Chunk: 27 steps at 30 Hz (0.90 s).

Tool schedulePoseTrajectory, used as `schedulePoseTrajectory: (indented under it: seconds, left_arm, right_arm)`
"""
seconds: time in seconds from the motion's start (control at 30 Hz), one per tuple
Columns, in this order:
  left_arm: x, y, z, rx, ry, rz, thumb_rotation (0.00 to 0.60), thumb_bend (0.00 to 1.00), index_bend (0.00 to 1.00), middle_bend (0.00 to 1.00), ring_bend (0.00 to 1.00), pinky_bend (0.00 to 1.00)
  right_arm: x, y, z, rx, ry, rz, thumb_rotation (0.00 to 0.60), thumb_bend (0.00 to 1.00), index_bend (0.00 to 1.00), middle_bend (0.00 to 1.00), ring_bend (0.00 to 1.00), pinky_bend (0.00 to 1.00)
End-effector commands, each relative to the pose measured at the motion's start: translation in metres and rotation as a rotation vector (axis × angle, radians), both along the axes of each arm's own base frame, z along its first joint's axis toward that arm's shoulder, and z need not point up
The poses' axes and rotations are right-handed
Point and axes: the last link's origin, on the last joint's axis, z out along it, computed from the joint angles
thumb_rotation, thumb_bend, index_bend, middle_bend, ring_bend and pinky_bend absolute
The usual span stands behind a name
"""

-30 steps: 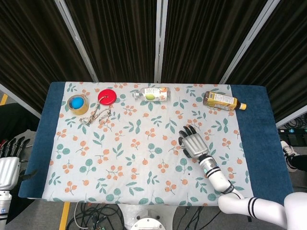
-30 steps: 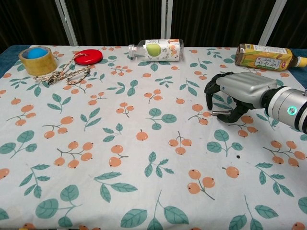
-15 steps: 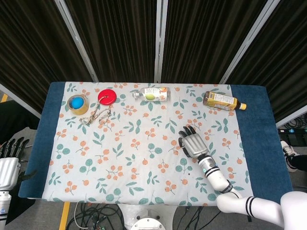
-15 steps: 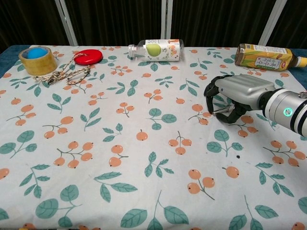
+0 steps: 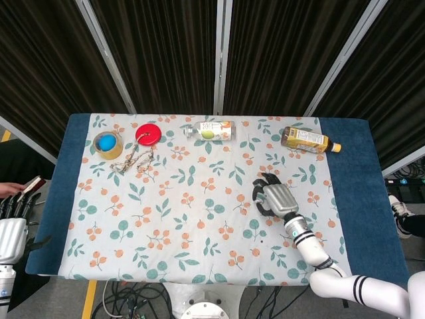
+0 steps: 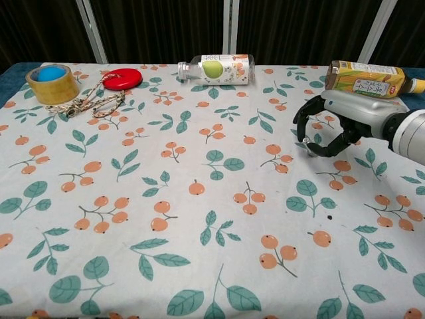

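Dark pleated curtains with grey vertical rails back a blue table covered by a white cloth printed with green leaves and orange berries.

Right hand: positioned palm down above the cloth on the right side of the table. Fingers are curled downward with a small silver metal piece between them; the chest view shows the fingertips at or just above the cloth, and contact cannot be confirmed. Nearest other object: an amber tea bottle with a yellow label, lying on its side near the far right edge, apart from the hand.

Left hand: visible only at the left edge of the head view, off the table and below its edge. Fingers point upward and hold nothing.

Far edge, centre: a clear bottle with a green apple label, lying on its side. Far left: a roll of brown packing tape with a blue centre, a flat red disc just beside it, and a loose cord lying against the near side of the disc.
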Motion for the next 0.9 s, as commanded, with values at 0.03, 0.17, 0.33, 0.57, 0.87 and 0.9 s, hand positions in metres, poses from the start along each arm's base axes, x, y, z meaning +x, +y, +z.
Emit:
schedulePoseTrajectory:
  seconds: [0.03, 0.17, 0.33, 0.57, 0.87, 0.9]
  left_arm:
    - [0.0, 0.0, 0.0, 0.0, 0.0, 0.0, 0.6, 0.11, 0.11, 0.05, 0.0, 0.0]
    - [0.001, 0.0, 0.0, -0.001, 0.003, 0.002, 0.6, 0.11, 0.11, 0.05, 0.0, 0.0]
    - [0.001, 0.0, 0.0, -0.003, 0.005, 0.004, 0.6, 0.11, 0.11, 0.05, 0.0, 0.0]
    - [0.0, -0.001, -0.001, -0.003, 0.004, 0.01, 0.6, 0.11, 0.11, 0.05, 0.0, 0.0]
    - [0.001, -0.002, -0.001, -0.003, 0.003, 0.009, 0.6, 0.11, 0.11, 0.05, 0.0, 0.0]
    - [0.001, -0.002, -0.001, -0.002, 0.003, 0.008, 0.6, 0.11, 0.11, 0.05, 0.0, 0.0]
  right_arm:
    - [-0.015, -0.005, 0.014, 0.008, -0.081, -0.069, 0.6, 0.38, 0.59, 0.22, 0.0, 0.0]
    - [-0.023, -0.007, 0.016, 0.004, -0.106, -0.086, 0.6, 0.38, 0.59, 0.22, 0.0, 0.0]
    - [-0.026, -0.008, 0.012, 0.005, -0.109, -0.076, 0.6, 0.38, 0.59, 0.22, 0.0, 0.0]
    - [-0.024, -0.008, 0.009, 0.007, -0.078, -0.042, 0.6, 0.38, 0.59, 0.22, 0.0, 0.0]
    - [-0.026, -0.003, 0.01, 0.015, -0.059, -0.035, 0.6, 0.38, 0.49, 0.21, 0.0, 0.0]
    - [-0.026, -0.003, 0.01, 0.017, -0.058, -0.033, 0.6, 0.38, 0.48, 0.21, 0.0, 0.0]
